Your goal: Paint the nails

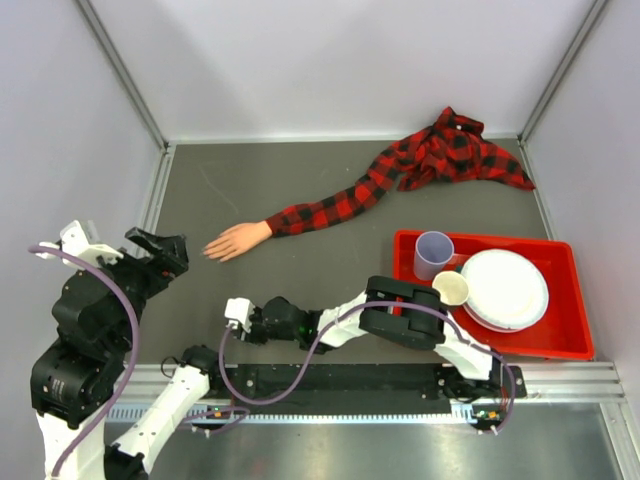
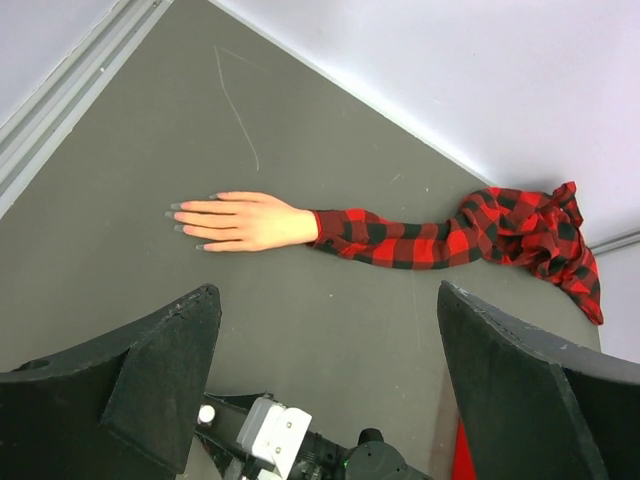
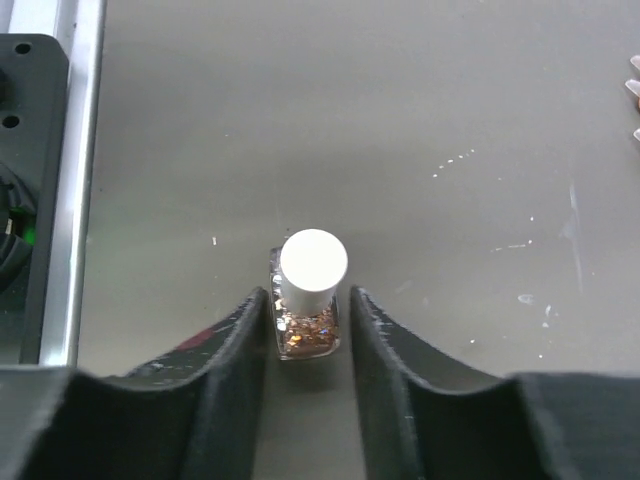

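Both arms are black, blocky housings at the joints with white shells between. The left arm (image 1: 90, 320) and right arm (image 1: 400, 315) each trail a looping purple cable (image 1: 128, 335). The fingers (image 2: 160, 370) are matte black wedges. A small green light (image 1: 318, 322) glows on the right arm.

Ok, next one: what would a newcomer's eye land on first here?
A pale mannequin hand lies flat on the dark table, its red-and-black plaid sleeve trailing to the far right corner. Near the front edge, a small glitter bottle with a white cap stands between the fingers of the right gripper. A red tray with plates and a cup sits at the right.
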`<state>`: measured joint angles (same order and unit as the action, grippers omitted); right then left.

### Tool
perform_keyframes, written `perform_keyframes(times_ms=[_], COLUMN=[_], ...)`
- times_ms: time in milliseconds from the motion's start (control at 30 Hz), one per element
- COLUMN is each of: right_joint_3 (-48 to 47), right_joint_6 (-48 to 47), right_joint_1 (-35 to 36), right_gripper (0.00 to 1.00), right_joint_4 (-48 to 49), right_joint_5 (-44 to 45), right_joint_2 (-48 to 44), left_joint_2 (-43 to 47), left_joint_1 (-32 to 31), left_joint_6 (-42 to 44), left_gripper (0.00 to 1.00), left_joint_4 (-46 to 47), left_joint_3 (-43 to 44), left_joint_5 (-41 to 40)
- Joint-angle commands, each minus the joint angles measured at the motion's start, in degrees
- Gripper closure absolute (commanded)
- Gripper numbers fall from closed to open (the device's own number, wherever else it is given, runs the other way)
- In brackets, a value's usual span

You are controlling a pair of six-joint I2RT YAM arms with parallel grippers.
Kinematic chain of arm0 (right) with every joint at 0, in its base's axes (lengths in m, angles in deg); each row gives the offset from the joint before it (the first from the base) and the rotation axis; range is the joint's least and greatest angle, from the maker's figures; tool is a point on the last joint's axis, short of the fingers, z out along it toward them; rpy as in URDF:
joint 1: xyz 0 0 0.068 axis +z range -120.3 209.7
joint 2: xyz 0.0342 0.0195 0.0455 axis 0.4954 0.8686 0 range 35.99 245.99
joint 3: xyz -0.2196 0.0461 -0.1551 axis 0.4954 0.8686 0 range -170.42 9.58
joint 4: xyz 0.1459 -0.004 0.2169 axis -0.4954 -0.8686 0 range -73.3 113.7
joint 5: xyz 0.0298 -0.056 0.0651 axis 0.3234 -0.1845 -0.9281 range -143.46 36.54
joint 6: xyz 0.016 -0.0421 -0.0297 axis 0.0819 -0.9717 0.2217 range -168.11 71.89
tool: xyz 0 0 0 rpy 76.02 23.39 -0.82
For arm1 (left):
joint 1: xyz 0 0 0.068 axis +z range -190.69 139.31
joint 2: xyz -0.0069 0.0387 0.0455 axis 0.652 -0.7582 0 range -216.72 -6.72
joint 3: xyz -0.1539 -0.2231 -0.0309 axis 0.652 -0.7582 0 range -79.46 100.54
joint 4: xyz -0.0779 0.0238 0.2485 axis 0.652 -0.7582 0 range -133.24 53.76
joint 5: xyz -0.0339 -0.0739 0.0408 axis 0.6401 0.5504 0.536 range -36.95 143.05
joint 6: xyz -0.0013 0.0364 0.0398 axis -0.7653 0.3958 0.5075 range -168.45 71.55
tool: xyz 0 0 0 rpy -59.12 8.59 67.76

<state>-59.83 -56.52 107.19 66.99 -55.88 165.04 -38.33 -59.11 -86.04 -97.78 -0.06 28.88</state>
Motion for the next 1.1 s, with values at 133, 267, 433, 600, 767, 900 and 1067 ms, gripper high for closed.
perform_keyframes(times_ms=[133, 267, 433, 600, 767, 900, 1067], right_joint_3=[2.3, 2.8, 7.6, 12.2, 15.3, 17.2, 17.1], right_joint_6=[-0.9, 0.1, 4.1, 11.8, 16.5, 19.1, 18.9], right_joint_1=[0.6, 0.5, -0.6, -5.6, -14.1, -22.7, -32.0], right_gripper=[0.80, 0.97, 1.00, 1.00, 1.00, 1.00, 1.00], right_joint_4=[3.1, -1.6, -8.4, -22.4, -37.0, -45.6, -54.4], right_joint_5=[-3.6, -2.8, -4.2, -18.2, -28.5, -35.6, -40.8], right_joint_2=[-3.1, -7.4, -20.0, -33.6, -47.7, -55.9, -61.5], left_joint_2=[-0.9, -1.1, -0.6, -0.6, -0.9, -3.4, -9.9], left_joint_1=[0.3, 0.2, 0.2, 0.2, 0.2, 0.2, 0.0], left_joint_6=[0.4, 0.8, 2.9, 6.5, 9.1, 11.1, 7.3], left_gripper=[0.08, 0.08, 0.14, 0.20, 0.28, 0.33, 0.33], left_joint_4=[1.2, 1.2, 3.4, 8.2, 18.0, 26.7, 34.5], left_joint_3=[-1.5, -2.6, -5.0, -7.8, -12.8, -17.9, -21.6], left_joint_5=[1.9, 2.2, 4.9, 12.7, 26.1, 48.7, 62.6])
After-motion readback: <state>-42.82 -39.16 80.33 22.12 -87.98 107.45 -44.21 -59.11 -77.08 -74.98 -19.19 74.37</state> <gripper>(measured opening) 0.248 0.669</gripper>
